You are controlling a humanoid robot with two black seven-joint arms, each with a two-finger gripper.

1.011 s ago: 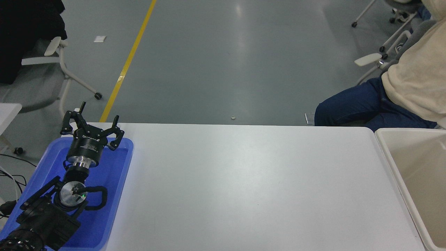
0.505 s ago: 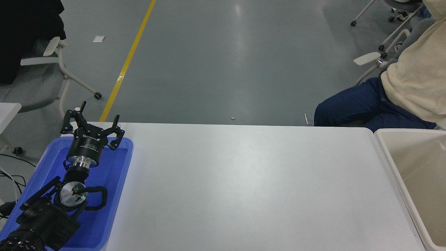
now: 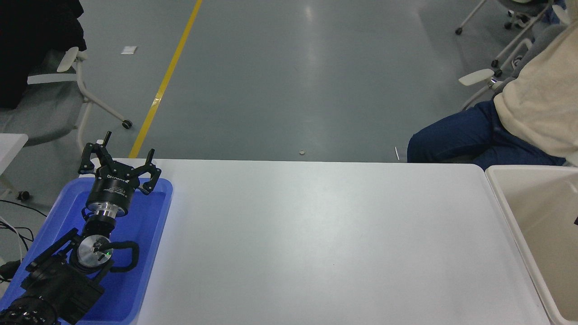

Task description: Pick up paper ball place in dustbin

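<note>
The left gripper [image 3: 121, 159] hung with fingers spread wide and empty over the far end of the blue tray [image 3: 156, 234] on the white table [image 3: 325, 234], while the dustbin [image 3: 505, 198] stood at the table's right end.

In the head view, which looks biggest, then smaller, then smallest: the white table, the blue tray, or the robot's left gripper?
1. The white table, by far the biggest.
2. The blue tray.
3. The left gripper, open above the tray's far end.

The dustbin is cut off, so it stays unranked.
</note>
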